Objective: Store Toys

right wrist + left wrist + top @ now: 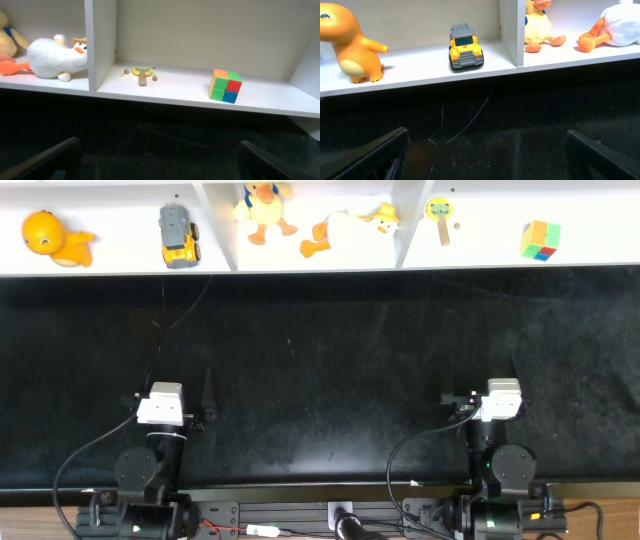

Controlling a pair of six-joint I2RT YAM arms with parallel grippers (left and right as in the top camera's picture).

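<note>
Your left end effector sits well above the black counter, close to its arm's base, fingers spread wide w/ nothing btwn them. Same for your right end effector: fingers wide apart, empty, well above the counter on the right side. The two are well apart from each other & from the toys.

Every toy you see is in the white shelf along the counter's far edge, 3 compts.

- **Left compt:** orange dinosaur stands upright at the outer side. Yellow truck is near the divider, front facing out toward the counter.
- **Mid compt:** yellow duck plush sits up. White duck plush lies on its side just beside it, orange feet toward the yellow duck, head w/ a small hat toward the right divider.
- **Right compt:** small rattle drum lies flat near the divider. Colour cube is well apart from it, toward the outer side.

Counter in front of the shelf is dark w/ a few fine scratches.
</note>
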